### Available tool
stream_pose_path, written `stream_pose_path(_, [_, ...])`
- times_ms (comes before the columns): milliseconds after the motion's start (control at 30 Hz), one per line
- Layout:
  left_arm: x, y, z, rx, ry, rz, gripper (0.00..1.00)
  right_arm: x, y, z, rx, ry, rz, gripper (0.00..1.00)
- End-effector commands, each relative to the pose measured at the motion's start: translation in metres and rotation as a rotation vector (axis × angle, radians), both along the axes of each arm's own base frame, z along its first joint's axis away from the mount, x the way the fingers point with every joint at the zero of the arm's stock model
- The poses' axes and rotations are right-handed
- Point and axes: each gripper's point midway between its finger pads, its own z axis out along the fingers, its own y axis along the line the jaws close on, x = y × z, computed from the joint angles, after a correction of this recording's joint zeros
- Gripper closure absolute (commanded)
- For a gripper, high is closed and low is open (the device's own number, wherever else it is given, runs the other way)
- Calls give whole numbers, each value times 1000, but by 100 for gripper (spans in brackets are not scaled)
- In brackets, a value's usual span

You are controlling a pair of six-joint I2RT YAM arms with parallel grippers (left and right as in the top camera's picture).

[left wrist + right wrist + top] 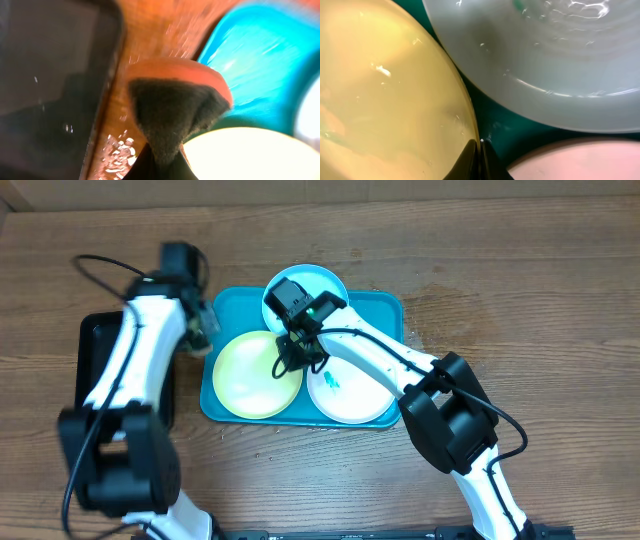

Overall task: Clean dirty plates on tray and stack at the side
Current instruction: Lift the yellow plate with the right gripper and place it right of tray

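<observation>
Light blue plate [325, 280] half hidden by right gripper [480, 148], pinched on yellow-green plate [245, 375], left gripper [203, 330] blurred, grip unclear to us, tray [386, 308] lengthwise left-right.

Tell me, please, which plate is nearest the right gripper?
The yellow plate; the right gripper is at its rim, the blue plate and white plate farther.

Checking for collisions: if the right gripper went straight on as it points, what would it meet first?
The right gripper would likely meet the yellow-green plate at its rim, touching or nearly so; bare tray lies just beside. Depth unclear.
</observation>
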Motion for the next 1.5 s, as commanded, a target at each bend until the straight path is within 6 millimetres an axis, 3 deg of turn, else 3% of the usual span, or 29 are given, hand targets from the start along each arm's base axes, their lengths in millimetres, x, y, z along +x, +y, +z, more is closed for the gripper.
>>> stream_pose_path(0, [3,14,57,-119,-164,24,96,29,0,63,-67,-232,31,96])
stream_pose_path(100, [-14,53,60,-131,-155,129,96,42,-10,98,-207,-395,50,96])
stream_pose_path(233, [-50,111,46,-166,-86,310,96,52,-15,155,-467,-678,104,96])
stream_pose_path(400, [-66,141,44,-230,-104,411,96,47,-11,198,-686,-894,119,96])
stream_pose_path(500, [-76,157,43,-227,-109,460,96,36,7,217,-747,-986,166,96])
stream_pose_path(700, [-79,162,43,-227,-111,475,96,16,43,227,-760,-1048,304,96])
stream_pose_path(900, [-79,162,43,-227,-110,475,96,10,49,227,-724,-1061,274,96])
stream_pose_path(967, [-79,162,43,-227,-110,475,96,8,53,207,-609,-985,277,96])
stream_pose_path(1067, [-79,162,43,-228,-110,475,96,-2,65,160,-437,-753,467,96])
stream_pose_path(1133, [-79,162,43,-228,-110,474,96,7,50,156,-401,-691,426,96])
stream_pose_path(1200, [-79,162,43,-228,-110,474,96,31,21,180,-299,-681,193,96])
stream_pose_path(1300, [-79,161,43,-228,-110,474,96,49,-7,205,-26,-528,98,96])
stream_pose_path(1400, [-79,161,43,-228,-109,474,96,72,-66,212,157,-352,20,96])
stream_pose_path(1467, [-79,162,43,-228,-110,474,96,87,-130,197,163,-234,-101,96])
